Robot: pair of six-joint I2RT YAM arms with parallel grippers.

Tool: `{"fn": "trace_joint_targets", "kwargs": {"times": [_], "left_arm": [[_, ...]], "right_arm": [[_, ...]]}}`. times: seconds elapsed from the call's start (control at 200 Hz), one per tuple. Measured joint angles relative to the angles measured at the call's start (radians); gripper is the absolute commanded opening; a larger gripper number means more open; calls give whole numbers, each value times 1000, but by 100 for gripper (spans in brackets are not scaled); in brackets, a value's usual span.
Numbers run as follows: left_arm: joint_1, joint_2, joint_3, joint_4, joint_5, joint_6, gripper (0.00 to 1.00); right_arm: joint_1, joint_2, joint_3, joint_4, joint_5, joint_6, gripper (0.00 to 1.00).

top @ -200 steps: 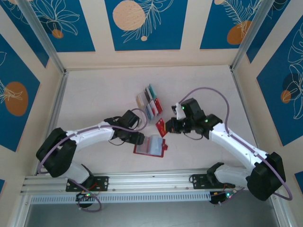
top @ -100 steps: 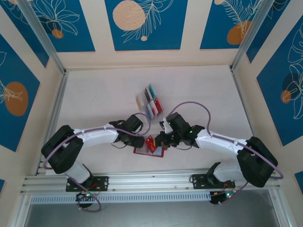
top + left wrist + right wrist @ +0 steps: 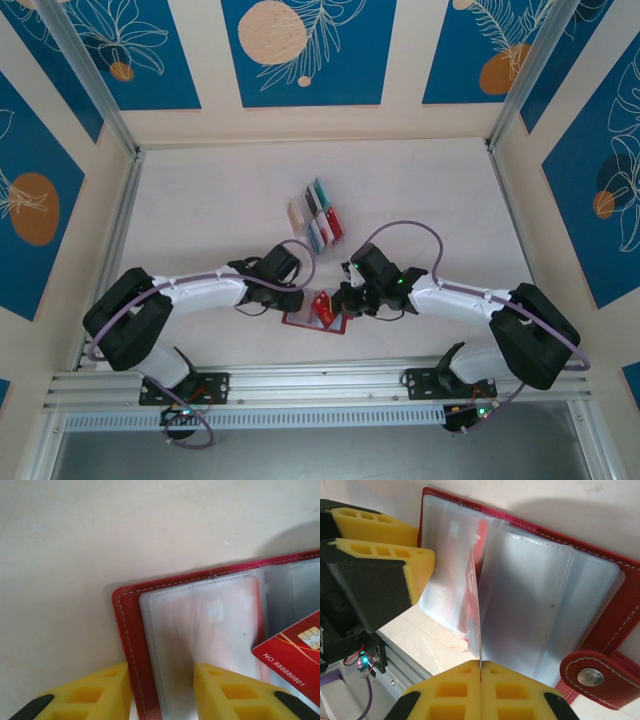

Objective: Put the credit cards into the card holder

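The red card holder (image 3: pixel 312 320) lies open on the table near the front, its clear inner sleeves facing up. My right gripper (image 3: pixel 341 299) is shut on a red credit card (image 3: pixel 322 303). In the right wrist view this gripper (image 3: pixel 480 667) holds the card (image 3: pixel 478 600) edge-on, with its far end down among the holder's (image 3: pixel 612 630) sleeves. My left gripper (image 3: pixel 162 690) is open, its jaws a narrow gap apart and straddling the holder's (image 3: pixel 125 630) left border. One yellow finger (image 3: pixel 235 692) rests over a sleeve. The red card's (image 3: pixel 292 655) chip corner shows to the right. Other credit cards (image 3: pixel 316 214) stand behind.
The other cards sit in a clear slotted rack (image 3: pixel 306 222) just behind the holder. The holder's snap tab (image 3: pixel 590 672) lies folded out at its right end. An aluminium rail (image 3: pixel 300 385) runs along the table's near edge, close to both grippers.
My right arm has swung left and brought the red card from beside the holder down onto its sleeves. The left gripper's jaws have narrowed over the holder's left edge.
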Motion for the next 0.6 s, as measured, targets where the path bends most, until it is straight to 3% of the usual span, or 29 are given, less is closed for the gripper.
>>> {"fn": "trace_joint_targets", "kwargs": {"times": [0.6], "left_arm": [[-1, -11, -13, 15, -5, -18, 32]], "right_arm": [[-14, -15, -22, 21, 22, 26, 0]]}}
